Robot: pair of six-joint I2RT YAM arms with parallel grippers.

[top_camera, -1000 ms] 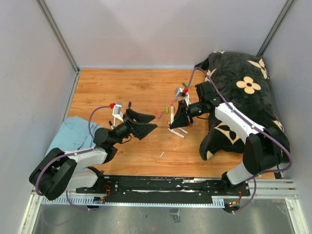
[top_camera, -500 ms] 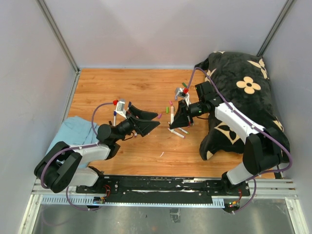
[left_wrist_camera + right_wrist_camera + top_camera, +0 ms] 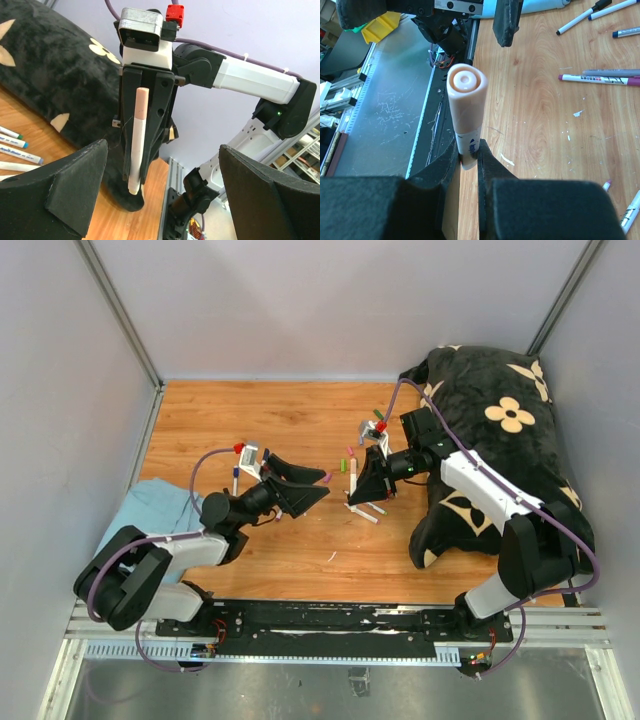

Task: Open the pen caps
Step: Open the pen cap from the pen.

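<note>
My right gripper (image 3: 362, 488) is shut on a white pen barrel (image 3: 469, 142). The pen's peach-pink cap (image 3: 466, 95) is on and points up. In the left wrist view the same pen (image 3: 135, 160) hangs in the right gripper's black fingers, cap (image 3: 141, 102) at the top. My left gripper (image 3: 322, 486) is open and empty, its jaws wide apart, facing the pen from a short way off. Loose caps, green (image 3: 341, 466) and purple (image 3: 350, 451), lie on the wood between the arms.
Several pens lie under the right gripper (image 3: 366, 510), with more on the wood in the right wrist view (image 3: 600, 79). A black flowered blanket (image 3: 500, 430) fills the right side. A blue cloth (image 3: 150, 515) lies at the left. Grey walls enclose the table.
My left gripper has moved right and a little up, closer to the pen in the right gripper. The right arm has stayed still.
</note>
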